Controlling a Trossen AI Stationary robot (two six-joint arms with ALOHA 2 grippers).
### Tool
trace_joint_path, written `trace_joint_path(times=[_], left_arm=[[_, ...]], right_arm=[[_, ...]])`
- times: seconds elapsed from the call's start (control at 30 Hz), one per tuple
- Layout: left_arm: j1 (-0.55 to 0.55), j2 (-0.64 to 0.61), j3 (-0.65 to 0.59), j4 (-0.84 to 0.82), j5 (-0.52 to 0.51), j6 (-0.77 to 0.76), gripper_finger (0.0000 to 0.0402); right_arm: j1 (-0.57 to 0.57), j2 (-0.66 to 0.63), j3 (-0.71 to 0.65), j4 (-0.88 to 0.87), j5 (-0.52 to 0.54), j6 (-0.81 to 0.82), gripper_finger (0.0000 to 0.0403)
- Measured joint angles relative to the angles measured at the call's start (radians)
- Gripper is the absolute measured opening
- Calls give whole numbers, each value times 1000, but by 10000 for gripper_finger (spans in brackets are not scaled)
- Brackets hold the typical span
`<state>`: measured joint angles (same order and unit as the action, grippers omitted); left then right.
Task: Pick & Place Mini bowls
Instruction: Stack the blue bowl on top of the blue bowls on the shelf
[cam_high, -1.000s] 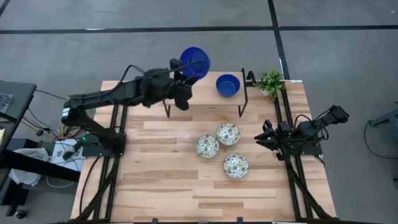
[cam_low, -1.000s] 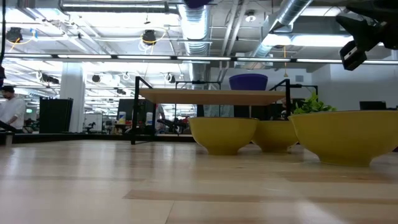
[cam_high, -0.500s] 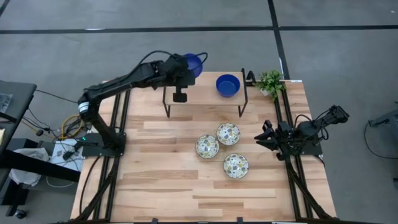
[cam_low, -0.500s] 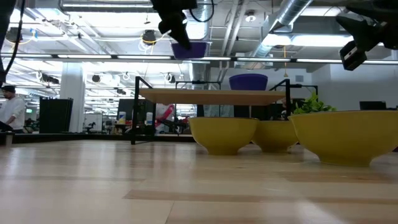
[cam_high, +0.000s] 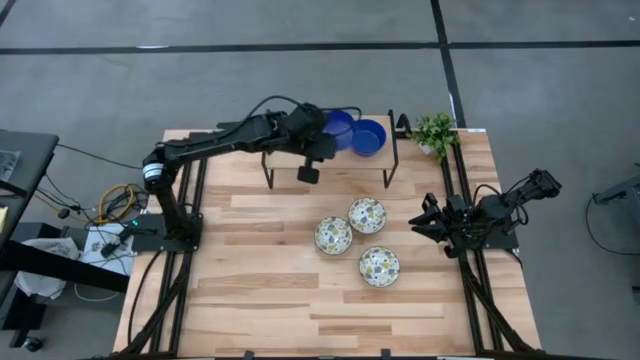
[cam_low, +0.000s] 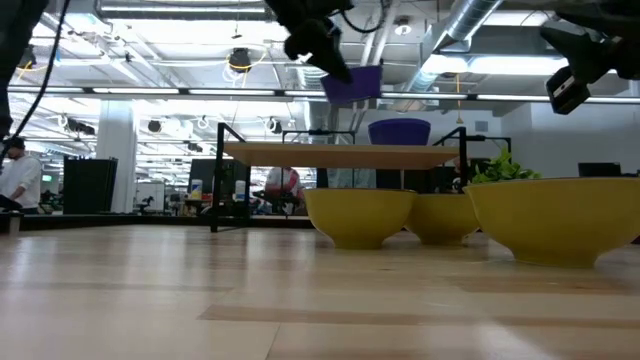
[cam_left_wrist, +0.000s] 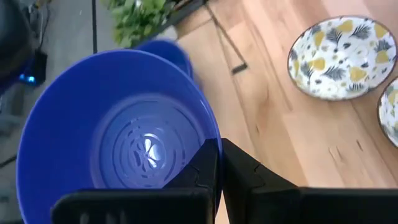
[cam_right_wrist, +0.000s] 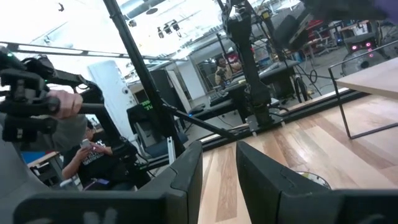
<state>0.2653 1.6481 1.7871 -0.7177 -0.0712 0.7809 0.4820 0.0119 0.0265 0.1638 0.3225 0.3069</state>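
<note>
Left wrist view — second blue bowl mostly hidden

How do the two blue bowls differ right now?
The carried blue bowl is pinched at its rim by the left pincer and hangs above the raised shelf; the other blue bowl rests on that shelf, ungripped. In the low view the carried one tilts, the other sits level. Both are glossy solid blue and similar in size.

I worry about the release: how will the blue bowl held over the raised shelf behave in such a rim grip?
The blue bowl looks rigid and glossy, so probably slippery. The left gripper pinches only its rim, so it may tilt. It hangs above the shelf, so dropping risks a bounce.
</note>
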Motion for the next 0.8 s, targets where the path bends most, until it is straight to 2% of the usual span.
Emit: trace_joint_path(times=[0.17, 0.43, 0.6, 0.8], left_arm=[[-5, 83, 119, 8, 62, 22, 8], [13, 184, 279, 4, 90, 60, 8], [12, 234, 302, -1, 106, 60, 8], [15, 239, 306, 12, 87, 98, 8]], right_arm=[[0, 0, 0, 0, 0, 0, 87], [0, 0, 0, 0, 0, 0, 87], [0, 0, 0, 0, 0, 0, 87], [0, 0, 0, 0, 0, 0, 87]])
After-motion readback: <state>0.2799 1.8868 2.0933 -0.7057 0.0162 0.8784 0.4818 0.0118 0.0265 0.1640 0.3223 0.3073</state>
